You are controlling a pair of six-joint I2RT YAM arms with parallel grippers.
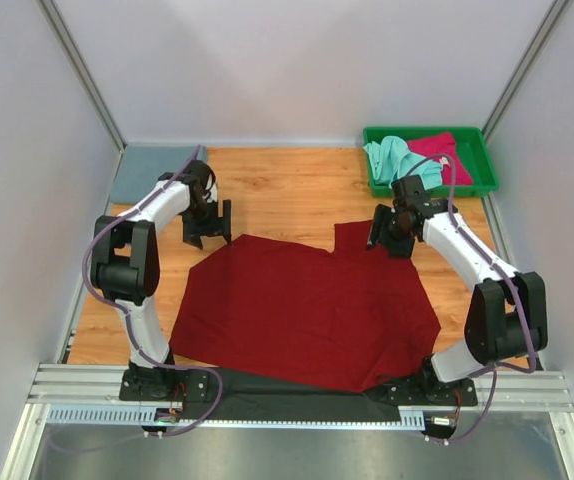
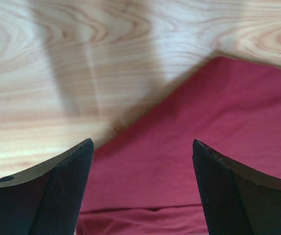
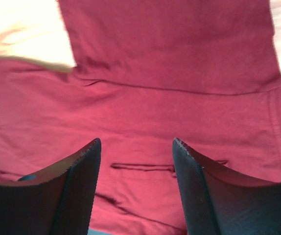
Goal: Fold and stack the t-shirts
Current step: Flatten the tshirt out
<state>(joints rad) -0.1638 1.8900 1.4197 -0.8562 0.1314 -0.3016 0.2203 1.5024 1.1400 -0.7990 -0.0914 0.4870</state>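
Observation:
The dark red t-shirt (image 1: 307, 310) lies spread flat on the wooden table, one sleeve pointing to the far right. My left gripper (image 1: 207, 232) is open and empty above the shirt's far left corner; in the left wrist view the cloth (image 2: 219, 137) lies under it beside bare wood. My right gripper (image 1: 388, 240) is open and empty over the sleeve area; the right wrist view shows the sleeve (image 3: 179, 44) and its seams. The slate grey-blue shirt (image 1: 152, 170) lies folded at the far left. The mint green shirt (image 1: 392, 155) and pinkish-red shirt (image 1: 437, 150) lie crumpled in the tray.
A green plastic tray (image 1: 482, 180) stands at the far right corner. White walls close in the table on the left, back and right. Bare wood (image 1: 287, 190) shows between the shirt and the back wall. An aluminium rail (image 1: 297, 395) runs along the near edge.

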